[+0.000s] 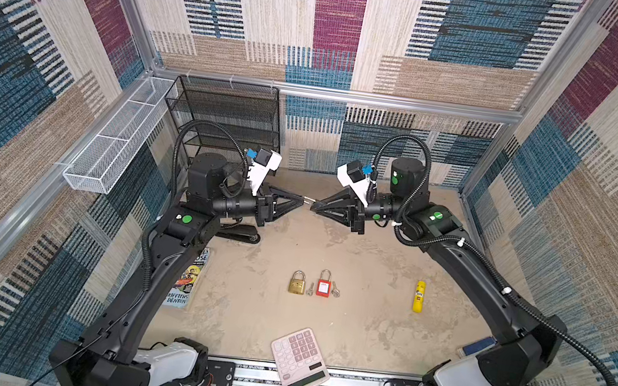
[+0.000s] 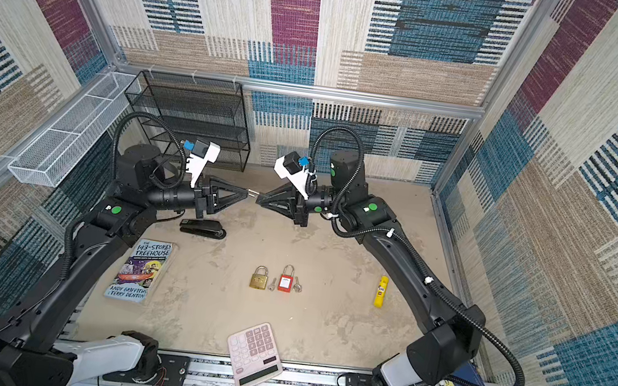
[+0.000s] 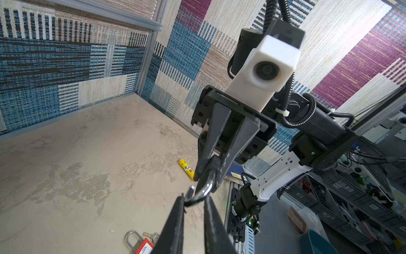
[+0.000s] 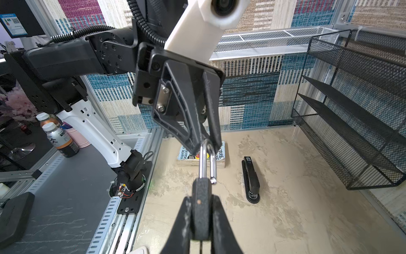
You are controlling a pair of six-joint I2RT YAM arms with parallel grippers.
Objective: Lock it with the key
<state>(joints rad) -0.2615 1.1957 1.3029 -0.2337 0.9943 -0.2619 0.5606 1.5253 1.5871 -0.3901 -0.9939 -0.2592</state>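
- Two grippers meet tip to tip in the air above the table (image 1: pixel 351 256). The right gripper (image 4: pixel 201 199) is clamped on the body of the black padlock (image 4: pixel 200 189), and the left gripper (image 4: pixel 206 146) pinches the top of its silver shackle (image 4: pixel 203 162).
- Three padlocks in all: the black one held aloft, plus a brass padlock (image 1: pixel 297 283) and a red padlock (image 1: pixel 323 284) lying side by side at mid-table.
- Two keys, both on the table: one key (image 1: pixel 310 289) lies between the brass and red padlocks, and a second key (image 1: pixel 335 289) lies just right of the red one.
- One each around them: a yellow tube (image 1: pixel 418 296), pink calculator (image 1: pixel 299 361), book (image 2: pixel 140 275), black stapler (image 2: pixel 202 227), black mesh shelf (image 1: pixel 228 118) and white mesh basket (image 1: pixel 116 136).
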